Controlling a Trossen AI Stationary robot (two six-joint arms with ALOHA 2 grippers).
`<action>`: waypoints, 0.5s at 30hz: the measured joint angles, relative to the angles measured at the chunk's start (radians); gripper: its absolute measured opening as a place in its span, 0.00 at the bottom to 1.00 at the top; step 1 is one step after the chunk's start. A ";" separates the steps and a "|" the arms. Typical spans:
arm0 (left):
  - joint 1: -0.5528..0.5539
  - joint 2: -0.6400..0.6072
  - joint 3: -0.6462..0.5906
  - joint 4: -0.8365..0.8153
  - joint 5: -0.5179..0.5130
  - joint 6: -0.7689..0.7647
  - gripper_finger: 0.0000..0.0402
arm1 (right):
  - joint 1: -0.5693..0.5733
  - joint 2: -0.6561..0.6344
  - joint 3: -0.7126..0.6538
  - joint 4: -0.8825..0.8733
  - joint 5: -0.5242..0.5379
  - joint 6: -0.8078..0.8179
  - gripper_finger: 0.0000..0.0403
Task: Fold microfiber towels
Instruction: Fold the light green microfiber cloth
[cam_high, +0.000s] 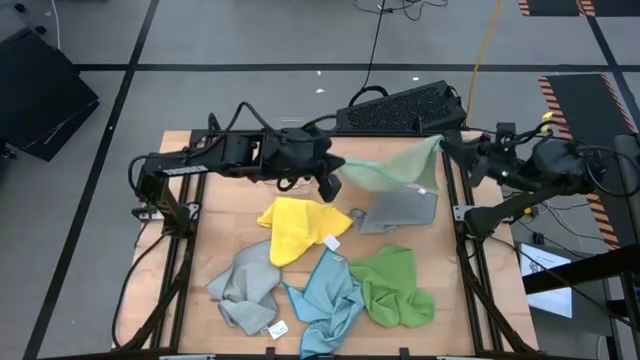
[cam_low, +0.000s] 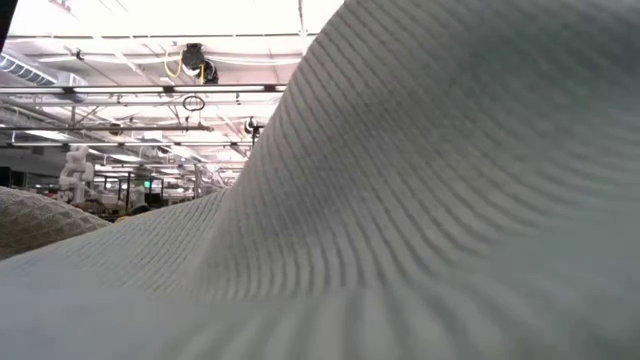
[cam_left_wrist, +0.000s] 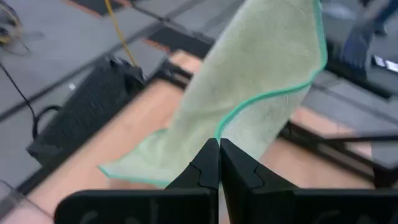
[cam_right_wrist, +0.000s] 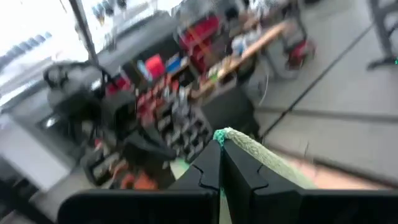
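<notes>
Fingers (cam_left_wrist: 219, 163) pinching pale green towel (cam_high: 395, 165) edge

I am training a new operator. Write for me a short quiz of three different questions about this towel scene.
1. True or false: both pincers are shut on the pale green towel.
2. Which towel lies nearest the left pincer? A) bright green towel B) yellow towel C) light blue towel
3. Fill in: the pale green towel hangs stretched between the left pincer and the ____ pincer.

Key: 1 true; 2 B; 3 right.
</notes>
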 joint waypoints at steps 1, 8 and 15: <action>-0.004 0.000 0.000 -0.026 0.015 -0.006 0.02 | 0.000 -0.001 0.000 -0.039 -0.031 0.035 0.00; -0.051 0.004 0.000 -0.144 0.065 -0.038 0.02 | 0.001 0.003 -0.047 -0.254 -0.282 0.296 0.01; -0.120 0.012 -0.001 -0.134 0.073 -0.121 0.02 | 0.001 0.003 -0.151 -0.246 -0.447 0.433 0.01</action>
